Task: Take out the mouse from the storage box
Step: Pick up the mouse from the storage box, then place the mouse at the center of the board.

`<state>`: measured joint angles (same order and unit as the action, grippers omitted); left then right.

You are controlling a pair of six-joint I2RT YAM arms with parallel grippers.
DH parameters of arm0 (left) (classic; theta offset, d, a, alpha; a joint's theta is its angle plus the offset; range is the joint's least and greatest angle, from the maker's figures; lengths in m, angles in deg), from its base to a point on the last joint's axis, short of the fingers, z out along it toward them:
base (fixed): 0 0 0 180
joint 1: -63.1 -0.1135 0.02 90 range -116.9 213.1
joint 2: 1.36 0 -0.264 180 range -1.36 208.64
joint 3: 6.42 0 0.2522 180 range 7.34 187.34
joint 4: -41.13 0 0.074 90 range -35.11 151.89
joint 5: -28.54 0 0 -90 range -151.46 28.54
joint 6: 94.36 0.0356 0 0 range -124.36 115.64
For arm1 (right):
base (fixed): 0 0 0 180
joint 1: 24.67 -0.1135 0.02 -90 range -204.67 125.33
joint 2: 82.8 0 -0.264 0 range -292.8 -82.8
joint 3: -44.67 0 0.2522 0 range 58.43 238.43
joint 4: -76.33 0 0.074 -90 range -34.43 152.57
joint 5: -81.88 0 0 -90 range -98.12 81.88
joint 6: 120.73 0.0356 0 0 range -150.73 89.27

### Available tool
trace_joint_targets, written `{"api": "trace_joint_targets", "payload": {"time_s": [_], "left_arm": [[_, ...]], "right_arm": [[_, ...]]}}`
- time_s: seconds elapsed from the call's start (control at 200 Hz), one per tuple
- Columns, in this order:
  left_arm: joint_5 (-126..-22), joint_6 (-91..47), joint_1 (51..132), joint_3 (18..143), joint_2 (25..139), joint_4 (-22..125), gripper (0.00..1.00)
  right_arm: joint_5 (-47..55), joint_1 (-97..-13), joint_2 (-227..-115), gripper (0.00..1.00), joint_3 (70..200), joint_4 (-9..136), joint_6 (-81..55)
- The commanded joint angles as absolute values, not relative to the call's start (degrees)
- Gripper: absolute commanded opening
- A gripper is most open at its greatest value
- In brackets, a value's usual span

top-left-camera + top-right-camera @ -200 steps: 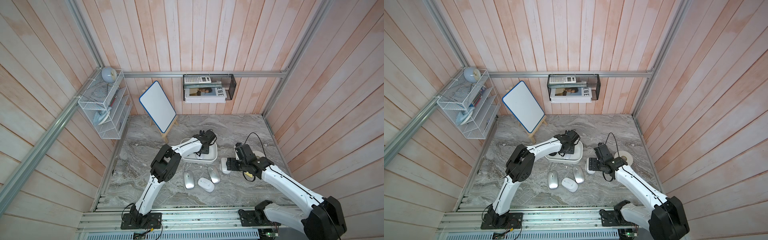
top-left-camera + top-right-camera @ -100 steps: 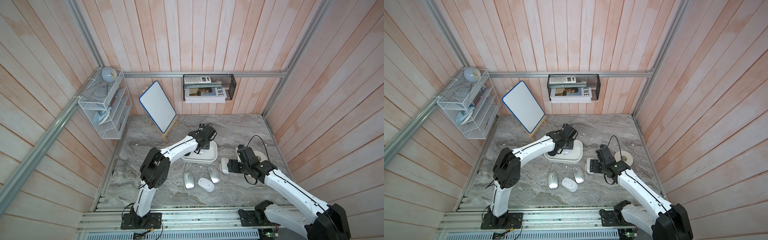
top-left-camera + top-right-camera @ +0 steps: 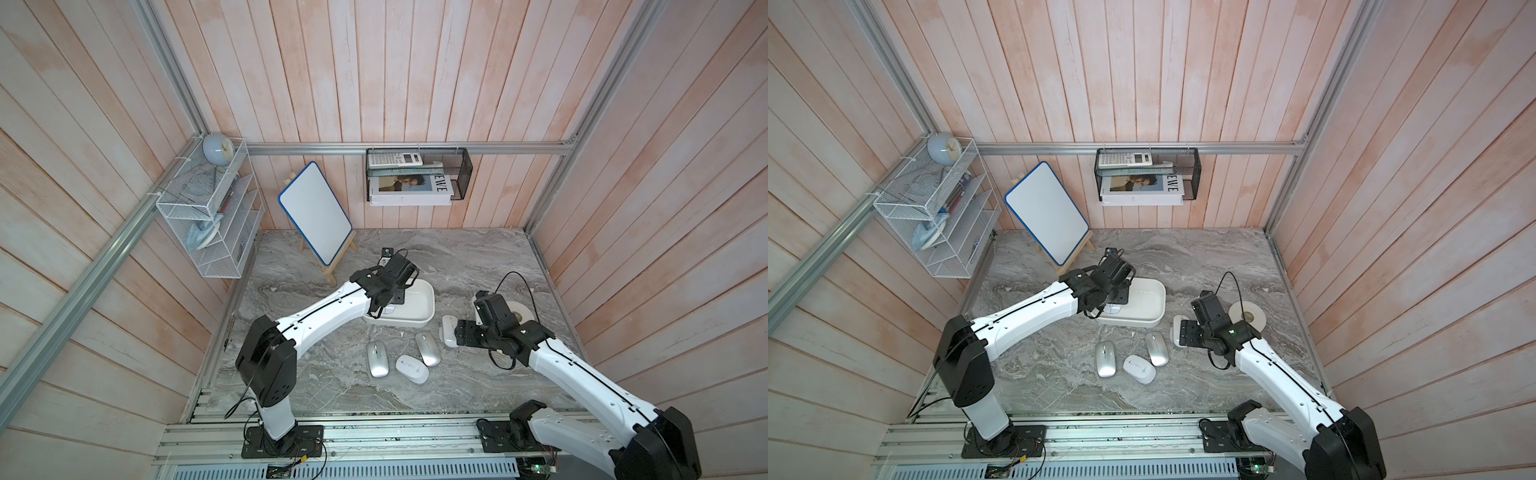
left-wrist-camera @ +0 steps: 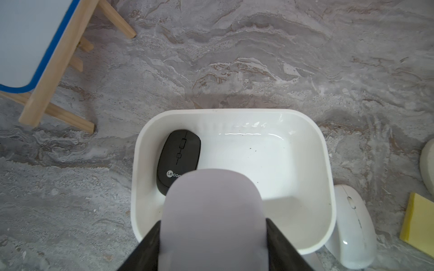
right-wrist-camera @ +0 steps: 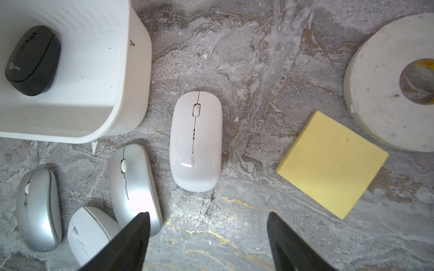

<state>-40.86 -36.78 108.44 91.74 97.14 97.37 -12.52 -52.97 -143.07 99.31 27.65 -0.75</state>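
Over the storage box (image 4: pixel 234 112), the left gripper (image 4: pixel 212 234) pinches a pale mouse (image 4: pixel 211 206) by its sides, one dark finger (image 4: pixel 150 237) against each flank. In the left wrist view the mouse covers part of the box's rim and throws a shadow on the white floor inside. In both top views it shows as a pale patch (image 3: pixel 388 309) under the wrist at the box's end nearest the left arm. A black mouse (image 4: pixel 179 157) lies flat inside the box, tucked against a wall near one corner.

The right gripper (image 5: pixel 207 215) hangs over the table (image 3: pixel 478 257) with its jaws spread wide and nothing between them. Just ahead of it a white mouse (image 5: pixel 196 140) lies on the marble, close beside the box but apart from it. Two silver mice (image 5: pixel 133 183) (image 5: pixel 37 208) and a small white mouse (image 5: pixel 90 232) sit in a cluster near the box. A yellow notepad (image 5: pixel 333 164) and a tape roll (image 5: pixel 380 82) lie on the white mouse's other side. A whiteboard (image 3: pixel 316 218) stands on its easel by the back wall.
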Motion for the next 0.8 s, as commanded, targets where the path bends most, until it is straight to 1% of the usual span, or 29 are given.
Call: {"api": "trace_joint_targets", "payload": {"time_s": [0.0, 0.265, 0.515, 0.64, 0.795], "left_arm": [[-37.82, -37.45, 108.63, 88.49, 92.51, 98.44, 0.51], [-34.68, -39.17, 107.95, 78.06, 82.33, 98.85, 0.51], [-36.02, -40.72, 103.10, 67.71, 75.47, 97.38, 0.51], [-38.09, -41.23, 100.11, 62.96, 74.60, 95.07, 0.51], [-40.95, -42.05, 98.20, 58.70, 76.80, 90.68, 0.51]], "right_arm": [[-12.12, -52.84, -143.09, 0.82, 101.49, 25.57, 0.06], [-12.90, -54.73, -145.25, 0.82, 103.43, 24.78, 2.28], [-15.98, -58.72, -147.97, 0.82, 106.21, 23.47, 3.87], [-17.36, -60.23, -149.39, 0.82, 107.20, 23.49, 4.71], [-18.40, -61.56, -150.51, 0.82, 107.91, 23.46, 5.48]]}}
